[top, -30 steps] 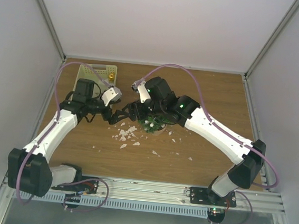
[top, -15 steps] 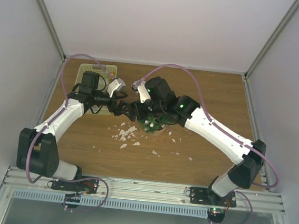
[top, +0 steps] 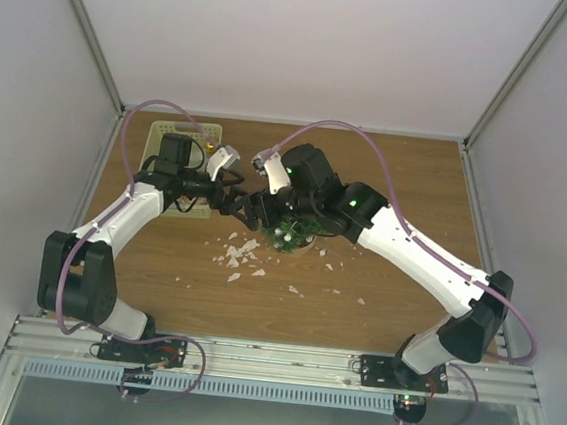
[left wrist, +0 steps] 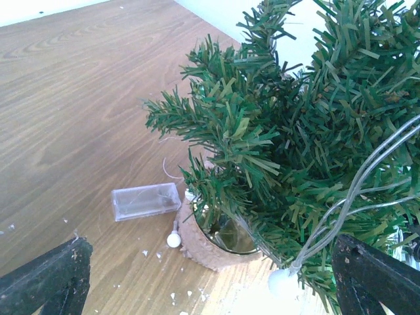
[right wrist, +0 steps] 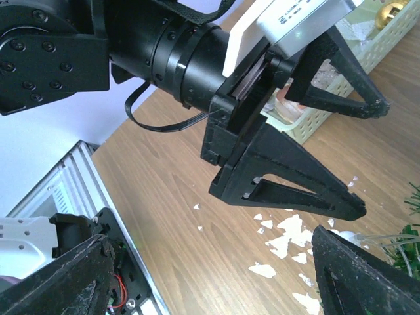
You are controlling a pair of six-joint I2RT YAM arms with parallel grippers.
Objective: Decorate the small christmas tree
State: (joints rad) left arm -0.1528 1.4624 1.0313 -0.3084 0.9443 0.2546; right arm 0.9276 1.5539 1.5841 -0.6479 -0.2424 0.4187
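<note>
Wooden tabletop (top: pixel 407 179) carried everything. Both arms reached in toward its middle: left arm (top: pixel 122 219) angled in from the left, right arm (top: pixel 420 251) from the right, wrists close together.

The small christmas tree (left wrist: pixel 295 131) stood upright near the tabletop's centre, right of the basket and apart from it. In the top view the right arm's wrist hung over it and hid most of it. The left wrist view showed bushy green branches filling the right half of the frame and a brownish pot base (left wrist: pixel 203 246) on the wood.

Pale yellow-green basket (top: pixel 165 136) sat at the far left of the tabletop, partly under the left arm's wrist. Gold ornament (right wrist: pixel 387 13) lay inside.

Left pincer (right wrist: pixel 372 161) was spread wide with nothing between the fingers, hanging between basket and tree, above the wood. Right pincer (right wrist: pixel 210 275) was also wide apart and empty, pointed at the left pincer.

Clear plastic box (left wrist: pixel 146 200) lay flat on the wood just left of the pot. A thin clear wire string (left wrist: pixel 367 177) was draped over the branches, with one white bulb (left wrist: pixel 282 281) on it low on the tree and another (left wrist: pixel 173 240) down against the pot.

White flakes (top: pixel 239 256) were scattered on the wood in front of the tree.
</note>
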